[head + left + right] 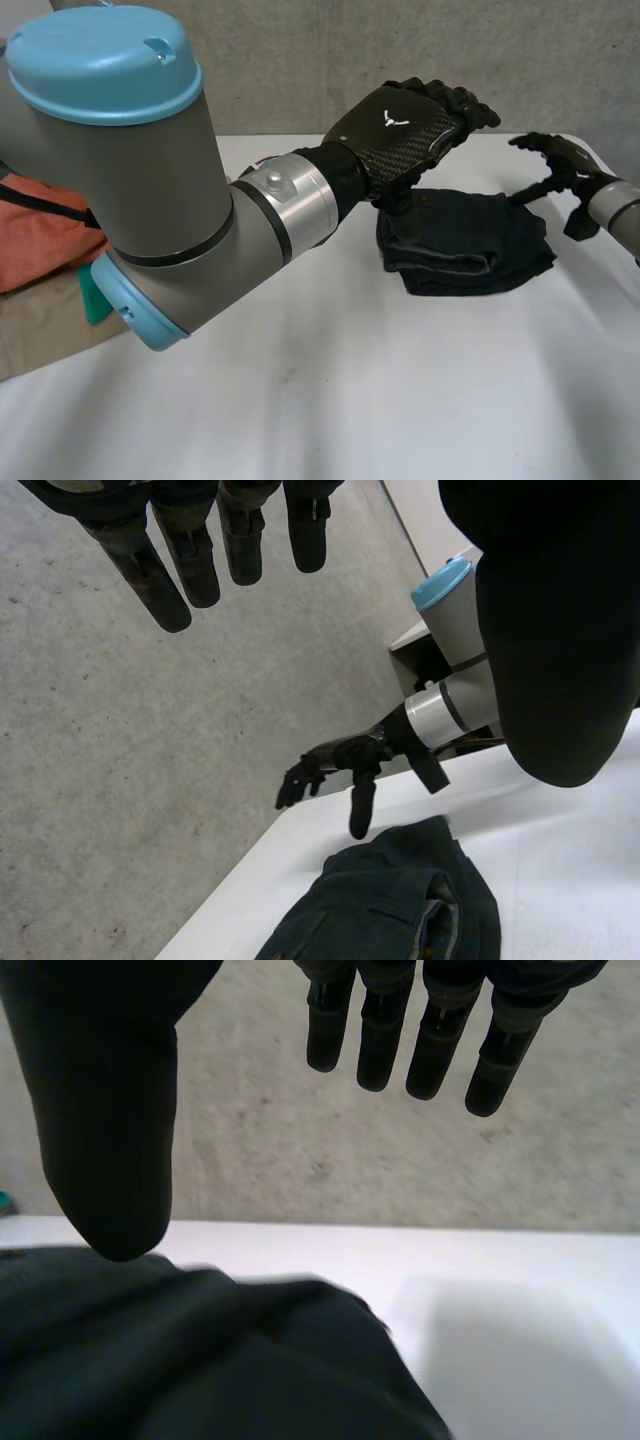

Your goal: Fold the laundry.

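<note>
I have the dark jeans [465,245] folded into a thick, compact bundle on the white counter [350,400], lying toward 1 o'clock from its middle; the layers stack at the near edge, where the rolled folds show as soft ridges; the top face is fairly flat with a few creases. In the left wrist view the jeans [390,900] read as dark blue denim with a stitched pocket seam and a paler inner lining at one fold; in the right wrist view the cloth [200,1360] is a dark, rumpled mass below the thumb.

My left hand [400,125] hovers above the bundle's 10 o'clock corner, released; its fingers [195,565] hang straight and grasp nothing. My right hand [560,165] sits at the bundle's 2 o'clock side, also released; its fingers [435,1050] are straight, thumb spread apart and pointing down near the cloth edge; I cannot tell whether it touches.

At the counter's 9 o'clock edge lie an orange cloth [40,235] and a beige cloth [40,325].
</note>
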